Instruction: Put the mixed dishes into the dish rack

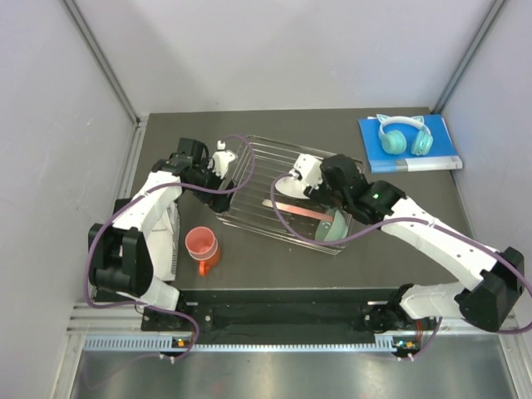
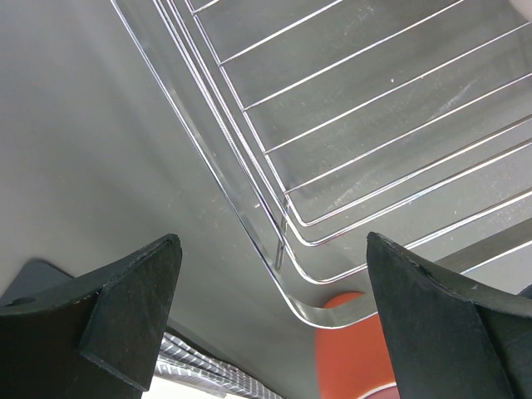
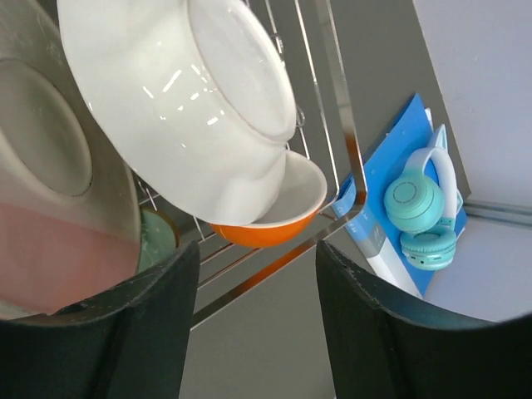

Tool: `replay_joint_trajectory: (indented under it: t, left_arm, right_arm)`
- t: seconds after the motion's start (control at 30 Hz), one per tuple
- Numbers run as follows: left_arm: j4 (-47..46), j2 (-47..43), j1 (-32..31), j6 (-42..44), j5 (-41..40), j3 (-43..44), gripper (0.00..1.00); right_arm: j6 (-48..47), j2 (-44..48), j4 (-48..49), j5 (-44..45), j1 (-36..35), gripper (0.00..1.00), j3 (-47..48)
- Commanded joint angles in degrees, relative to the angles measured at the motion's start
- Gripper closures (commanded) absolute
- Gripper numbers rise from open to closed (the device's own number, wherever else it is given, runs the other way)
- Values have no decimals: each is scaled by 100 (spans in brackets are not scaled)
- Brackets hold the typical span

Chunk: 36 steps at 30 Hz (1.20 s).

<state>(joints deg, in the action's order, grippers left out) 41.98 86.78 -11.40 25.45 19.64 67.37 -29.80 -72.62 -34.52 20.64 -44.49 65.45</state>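
The silver wire dish rack [image 1: 253,179] lies mid-table. In it a white deep dish [image 3: 191,108] leans over a small orange bowl [image 3: 274,220], with a mint-green bowl [image 1: 337,226] and a cream-and-pink plate [image 3: 58,208] beside them. My right gripper [image 3: 256,253] hovers over the rack's right part [image 1: 303,179], open, with nothing between its fingers. My left gripper [image 2: 273,245] is open wide at the rack's left corner [image 2: 283,249], whose wire [image 1: 224,162] lies between the fingers untouched. An orange handled mug [image 1: 202,248] stands upright in front of the rack, also showing as an orange patch [image 2: 353,349].
Teal cat-ear headphones [image 1: 405,135] rest on a blue book [image 1: 411,151] at the back right; both also show in the right wrist view, headphones [image 3: 420,212]. A white ribbed object [image 1: 172,237] lies under my left arm. Grey walls close in the table's sides.
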Motion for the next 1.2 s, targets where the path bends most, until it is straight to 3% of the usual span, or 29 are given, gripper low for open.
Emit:
replay_joint_trajectory:
  t: [0.0,0.2,0.37,0.43,0.5,0.53,0.67,0.8,0.9,1.17]
  left_arm:
    - [-102,-21,24,-5,23,65,3]
    - [-312,110,24,-348,-153,109,3]
    - [-445,357,32,-506,-110,267,4]
    - [-419,418,32,-585,-13,320,4]
    - [-401,418,41,-629,163,364,4]
    - [-401,384,41,-664,207,373,4]
    - [-313,278,50,-673,321,399,4]
    - [-313,146,67,-647,374,312,4]
    - [-348,120,68,-638,374,215,4]
    - [-427,23,76,-638,427,48,4]
  right_arm:
    - [247,336,-177,88,-60,43,477]
    - [1255,696,33,502,-25,34,943]
    - [3653,1197,-185,704,379,29,707]
    - [4600,1320,-633,792,660,25,409]
    - [4869,1425,-819,608,1167,5,171]
    - [5061,1496,-819,590,1379,0,-48]
    - [5449,1707,-416,64,2601,1,-524]
    - [6170,901,-643,-138,3594,0,-560]
    - [6337,66,-889,-219,3675,0,-218]
    - [6399,-1129,-459,106,3676,0,38]
